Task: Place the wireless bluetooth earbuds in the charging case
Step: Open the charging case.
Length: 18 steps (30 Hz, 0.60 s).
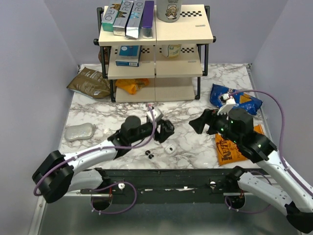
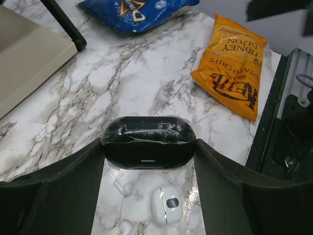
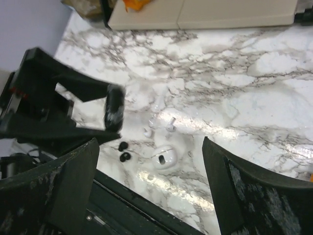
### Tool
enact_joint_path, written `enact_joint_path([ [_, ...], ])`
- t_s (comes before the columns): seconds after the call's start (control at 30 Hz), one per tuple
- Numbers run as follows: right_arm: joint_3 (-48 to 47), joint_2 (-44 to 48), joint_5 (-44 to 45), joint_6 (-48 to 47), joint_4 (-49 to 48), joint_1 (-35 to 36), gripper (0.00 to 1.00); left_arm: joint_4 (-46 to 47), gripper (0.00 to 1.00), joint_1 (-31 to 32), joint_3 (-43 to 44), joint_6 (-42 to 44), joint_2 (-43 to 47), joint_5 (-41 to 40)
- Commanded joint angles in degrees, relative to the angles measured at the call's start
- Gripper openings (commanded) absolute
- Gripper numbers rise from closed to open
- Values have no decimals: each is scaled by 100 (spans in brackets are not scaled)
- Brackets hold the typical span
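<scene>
Clamping the black charging case (image 2: 149, 142) by its two ends, the left jaws are holding it with its lid seemingly shut; it is hanging well above the marble bench (image 1: 195, 147). The two black wireless bluetooth earbuds (image 3: 123, 151) are lying side by side on the bench near its front edge, outside the case and just beside a small white case (image 3: 164, 157). Two white earbuds (image 3: 159, 128) are lying close behind that white case. The right jaws are standing spread wide with nothing between them, hanging over the bench to the right of the buds and well apart from them. An orange chip bag (image 2: 230, 68) and a blue snack bag (image 1: 234, 98) are lying on the right side of the bench, and a wooden shelf rack (image 1: 156, 34) is standing at the back.
</scene>
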<state>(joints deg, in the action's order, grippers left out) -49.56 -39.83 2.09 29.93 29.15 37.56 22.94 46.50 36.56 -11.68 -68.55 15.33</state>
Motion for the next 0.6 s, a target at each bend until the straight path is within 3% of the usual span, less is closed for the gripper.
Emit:
enact_joint_path([
  [0.0, -168, -191, -454, -452, -260, 41, 92, 2284, 0, 272, -1448, 429, 667, -292],
  [0.13, -457, -593, -1260, -725, -339, 41, 91, 1917, 0, 526, -1625, 834, 1167, -811],
  [0.23, -651, -1051, -1867, -866, -173, 67, 91, 2135, 0, 632, -1940, 799, 1501, -1067],
  [0.33, -616, -1254, -2019, -937, -208, 225, 90, 2592, 0, 685, -2380, 676, 1748, -1242],
  [0.57, -827, -1799, -1852, -1042, -366, 813, 90, 2453, 0, 817, -2399, 834, 1775, -1384],
])
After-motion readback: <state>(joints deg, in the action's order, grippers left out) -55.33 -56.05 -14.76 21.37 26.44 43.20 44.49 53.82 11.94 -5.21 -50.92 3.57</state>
